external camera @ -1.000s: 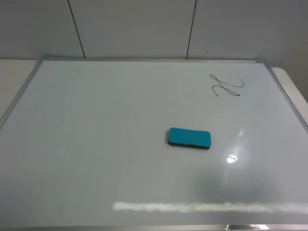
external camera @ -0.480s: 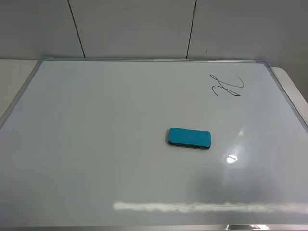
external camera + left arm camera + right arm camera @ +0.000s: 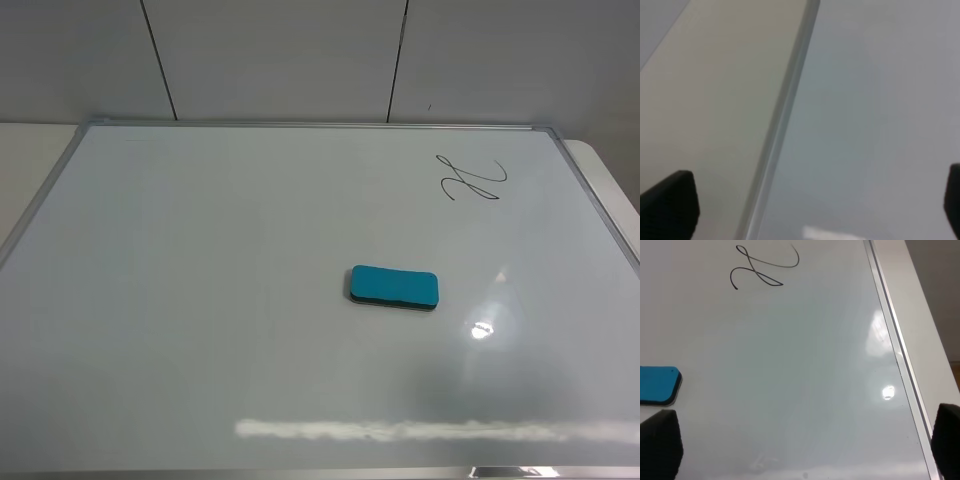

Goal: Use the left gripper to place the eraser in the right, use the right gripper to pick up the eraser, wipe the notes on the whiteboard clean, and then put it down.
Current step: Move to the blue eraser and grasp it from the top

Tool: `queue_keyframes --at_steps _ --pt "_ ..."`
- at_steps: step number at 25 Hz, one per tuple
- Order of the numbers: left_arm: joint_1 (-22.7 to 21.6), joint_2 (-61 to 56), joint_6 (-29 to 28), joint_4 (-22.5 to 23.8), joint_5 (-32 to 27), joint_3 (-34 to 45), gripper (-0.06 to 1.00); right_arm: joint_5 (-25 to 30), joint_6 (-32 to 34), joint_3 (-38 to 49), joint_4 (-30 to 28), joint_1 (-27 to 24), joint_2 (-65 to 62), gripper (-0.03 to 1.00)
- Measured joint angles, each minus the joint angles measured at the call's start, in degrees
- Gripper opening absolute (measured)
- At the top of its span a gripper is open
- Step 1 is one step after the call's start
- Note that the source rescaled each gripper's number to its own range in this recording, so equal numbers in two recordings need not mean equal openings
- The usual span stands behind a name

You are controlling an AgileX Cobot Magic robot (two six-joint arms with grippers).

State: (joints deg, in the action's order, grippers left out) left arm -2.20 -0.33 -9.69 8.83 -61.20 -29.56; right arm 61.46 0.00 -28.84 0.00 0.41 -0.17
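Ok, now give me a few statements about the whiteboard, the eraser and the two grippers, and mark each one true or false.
1. The eraser lies flat on the whiteboard, teal side up. True.
2. The notes have been wiped off. False: the black scribble is on the board, near its far right corner.
3. The right gripper is holding the eraser. False: it is open and empty, and the eraser lies on the board, untouched.
4. The left gripper is open with nothing in it. True.
5. The eraser covers the notes. False: they are apart, with bare board between them.
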Motion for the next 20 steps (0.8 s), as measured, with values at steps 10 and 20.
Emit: queue_keyframes --at_steps 10,20 --pt "7.04 0.0 0.0 0.07 0.0 0.0 1.0 0.0 0.0 0.0 0.0 0.0 0.0 1.0" --pt "6.99 0.0 0.0 0.07 0.0 0.0 1.0 0.0 0.0 0.0 0.0 0.0 0.0 1.0"
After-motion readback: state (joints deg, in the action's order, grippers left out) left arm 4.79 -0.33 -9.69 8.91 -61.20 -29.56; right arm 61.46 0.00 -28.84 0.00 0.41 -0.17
